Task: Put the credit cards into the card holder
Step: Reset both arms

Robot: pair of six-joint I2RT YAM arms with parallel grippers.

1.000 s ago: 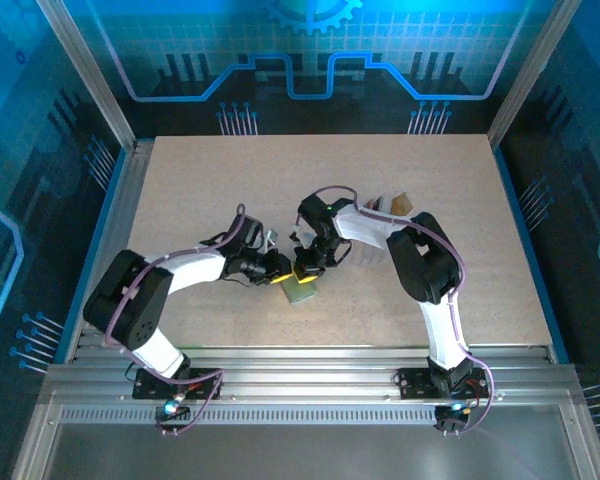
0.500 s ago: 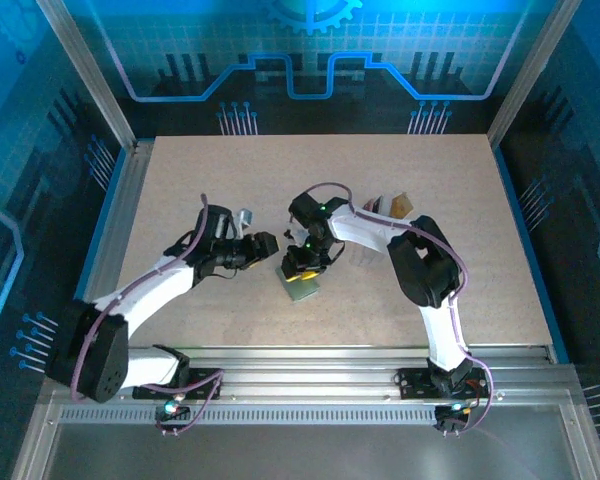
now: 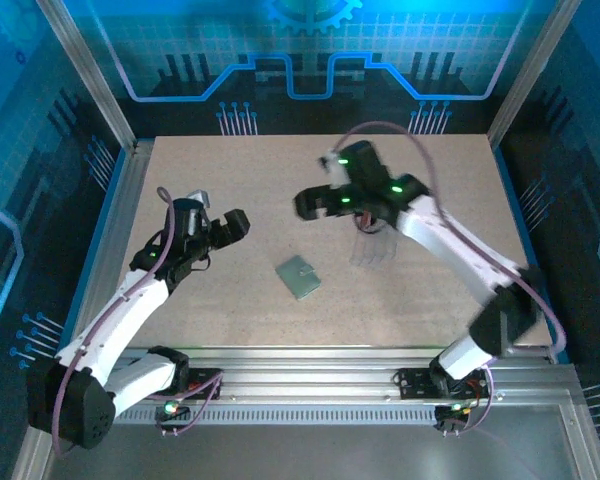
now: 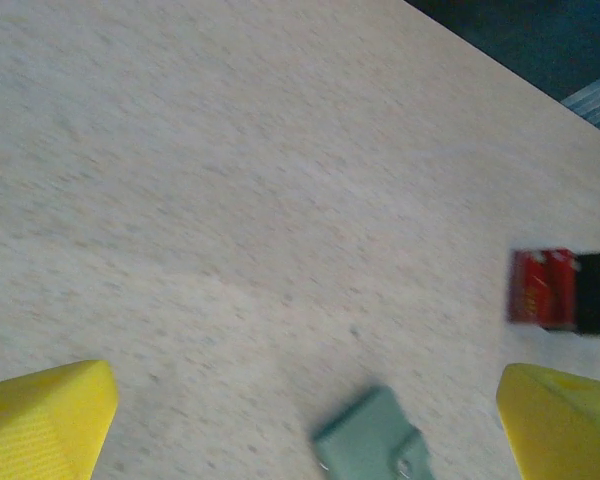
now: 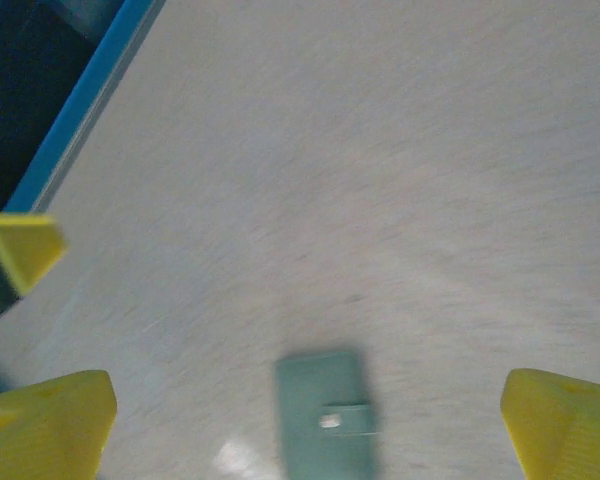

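The card holder (image 3: 299,277) lies flat and closed on the bench (image 3: 230,170), near the middle and toward the near side, skewed to the bench edges with one corner turned toward the near rail (image 3: 310,355). It is oblong, and the overhead view shows its long axis running from upper left to lower right. The right wrist view shows a small pale tab (image 5: 329,421) on its face. Credit cards (image 4: 560,290), one red and one dark among them, stand side by side in a clear rack, well apart from the holder. Pale marks on the red one are too blurred to read. The left end effector (image 3: 218,224) is held above the left part of the bench with its jaws wide apart and nothing between them. The right end effector (image 3: 315,200) is beyond the holder, likewise spread and empty. The bench is pale and speckled, framed by aluminium rails and backed by blue-lit panels (image 3: 310,50) with a circuit pattern and a gear motif. No legible writing noted.
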